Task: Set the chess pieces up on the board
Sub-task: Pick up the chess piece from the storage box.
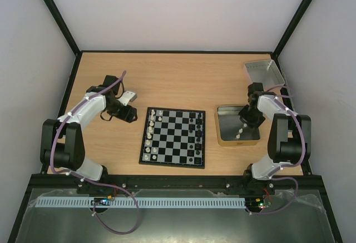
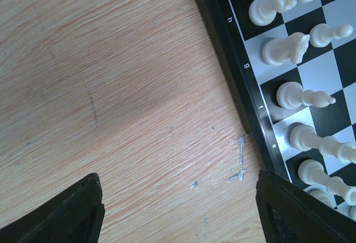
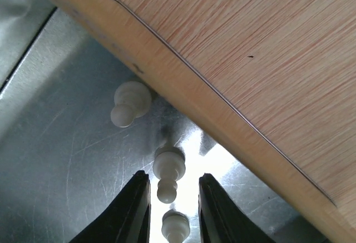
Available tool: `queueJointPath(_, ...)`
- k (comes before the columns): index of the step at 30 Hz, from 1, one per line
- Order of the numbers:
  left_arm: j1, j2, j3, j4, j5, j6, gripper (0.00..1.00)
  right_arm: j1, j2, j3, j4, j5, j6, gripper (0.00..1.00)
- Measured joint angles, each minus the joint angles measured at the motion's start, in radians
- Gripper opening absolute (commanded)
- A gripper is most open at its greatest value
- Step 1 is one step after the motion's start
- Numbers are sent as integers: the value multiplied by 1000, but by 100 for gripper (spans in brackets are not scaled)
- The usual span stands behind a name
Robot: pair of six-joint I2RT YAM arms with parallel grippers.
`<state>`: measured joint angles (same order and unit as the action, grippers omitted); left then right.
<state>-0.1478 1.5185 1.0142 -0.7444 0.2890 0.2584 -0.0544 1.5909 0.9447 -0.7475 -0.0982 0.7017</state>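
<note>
On the overhead feed, the board (image 1: 172, 138) sits flat at the middle of the worktop (image 1: 183, 82). The white pieces (image 1: 149, 137) are lined along its left side and the black pieces (image 1: 197, 137) along its right. My left claw (image 2: 178, 198) hangs over bare wood just left of the board's edge, spread wide and holding nothing. My right claw (image 3: 174, 179) is down inside the tan-rimmed tin (image 1: 227, 132), to the right of the board. Its jaws are partly parted on either side of a white pawn (image 3: 168, 168), and I see a sliver of gap on each side. A second pawn (image 3: 132, 103) and a third pawn (image 3: 176, 224) rest in the tin close by.
</note>
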Motion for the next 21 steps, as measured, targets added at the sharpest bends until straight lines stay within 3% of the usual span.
queueJointPath(6, 0, 0, 0, 0, 0, 0, 75, -3, 2, -6, 12, 0, -14, 9)
queueJointPath(21, 0, 0, 0, 0, -1, 0, 75, 37, -19, 9, -6, 35, -48, 3)
